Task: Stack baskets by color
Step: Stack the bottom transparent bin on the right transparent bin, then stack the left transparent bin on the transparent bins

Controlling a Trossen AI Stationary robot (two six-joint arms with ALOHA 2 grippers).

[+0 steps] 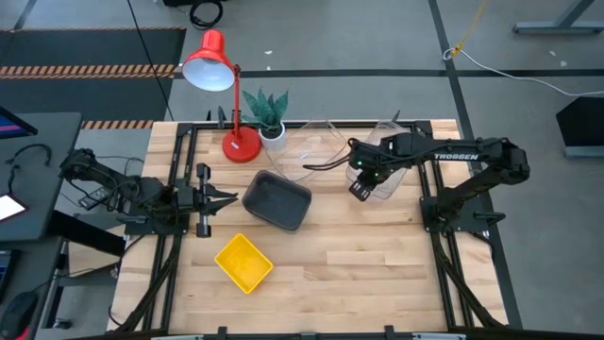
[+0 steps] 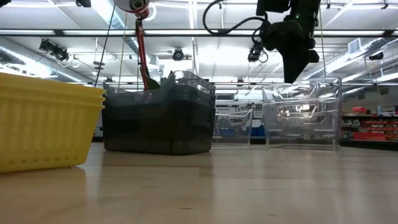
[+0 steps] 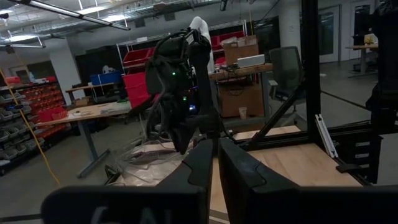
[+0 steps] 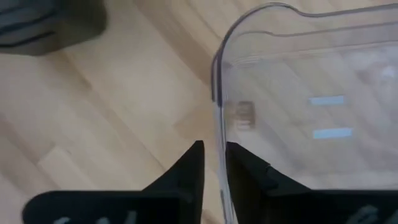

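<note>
The right gripper (image 4: 214,163) straddles the rim of a clear basket (image 4: 311,93), one dark finger on each side of its wall and seemingly just off it (a small gap shows), with the wooden table (image 4: 112,106) below and a dark grey basket (image 4: 43,25) well apart.

We can read one piece of text: the brand name "TROSSEN" in white capital letters along the forearm of the right arm (image 1: 453,156) in the high view, just behind the right gripper (image 1: 360,191). In the right wrist view, small pale patches (image 4: 328,101) show on the clear basket (image 4: 311,93) just ahead of that gripper, but we cannot read anything on them.
</note>
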